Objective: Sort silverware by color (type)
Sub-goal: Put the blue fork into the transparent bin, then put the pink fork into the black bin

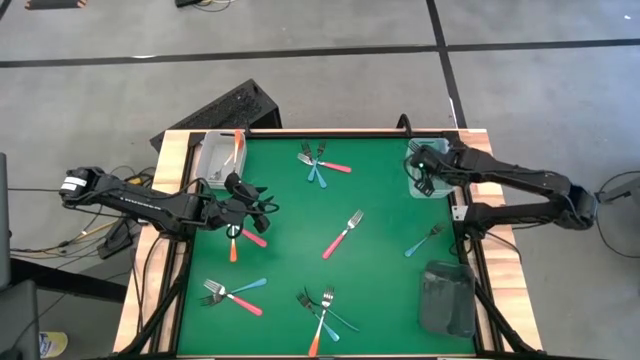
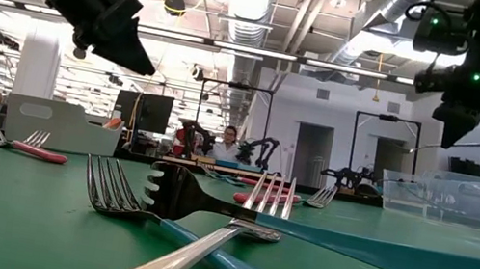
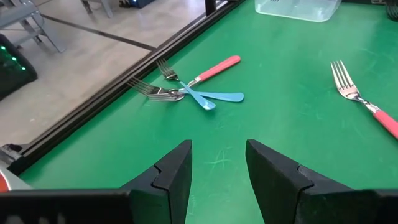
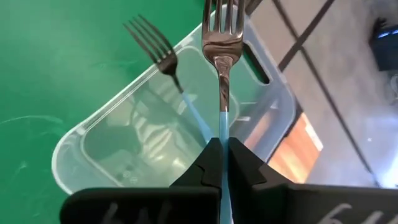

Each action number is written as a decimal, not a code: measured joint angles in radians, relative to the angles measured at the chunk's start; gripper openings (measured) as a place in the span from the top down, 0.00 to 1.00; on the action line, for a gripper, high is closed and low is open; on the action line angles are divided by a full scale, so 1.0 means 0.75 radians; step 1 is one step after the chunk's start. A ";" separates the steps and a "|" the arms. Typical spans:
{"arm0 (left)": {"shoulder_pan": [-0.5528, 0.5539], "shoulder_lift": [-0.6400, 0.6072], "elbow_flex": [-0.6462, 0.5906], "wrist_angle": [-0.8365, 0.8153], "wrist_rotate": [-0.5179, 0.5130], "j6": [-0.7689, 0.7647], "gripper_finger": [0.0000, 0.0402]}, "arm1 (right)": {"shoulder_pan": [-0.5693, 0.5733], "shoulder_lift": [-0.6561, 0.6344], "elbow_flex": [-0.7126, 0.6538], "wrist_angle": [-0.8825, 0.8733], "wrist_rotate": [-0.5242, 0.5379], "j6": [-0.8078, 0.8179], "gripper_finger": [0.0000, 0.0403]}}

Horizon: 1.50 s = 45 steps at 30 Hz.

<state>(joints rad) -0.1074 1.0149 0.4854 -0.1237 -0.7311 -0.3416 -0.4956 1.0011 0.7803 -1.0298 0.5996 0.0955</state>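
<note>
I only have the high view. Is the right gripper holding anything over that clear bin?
Observer: Yes. The right gripper is shut on a blue-handled fork, tines pointing away from the fingers, above the clear bin.
Operator: Anything inside the bin?
Observer: One second blue-handled fork, leaning with its tines over the rim.
Operator: And the left gripper?
Observer: The left gripper is open with nothing between its fingers, above the green mat.
</note>
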 joint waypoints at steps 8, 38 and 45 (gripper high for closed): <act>0.000 0.000 0.000 0.000 -0.007 -0.002 0.65 | -0.093 0.000 0.000 0.044 -0.105 -0.023 0.82; -0.150 0.003 0.000 0.038 0.166 -0.210 0.65 | 0.817 0.131 0.000 0.674 -0.187 0.970 0.58; -0.255 0.003 0.000 0.038 0.182 -0.114 0.65 | 1.112 0.343 -0.001 1.045 -0.172 1.006 0.58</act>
<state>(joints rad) -0.2988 1.0168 0.4857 -0.0952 -0.5946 -0.4268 0.3381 1.2582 0.7799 -0.2463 0.4706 0.8502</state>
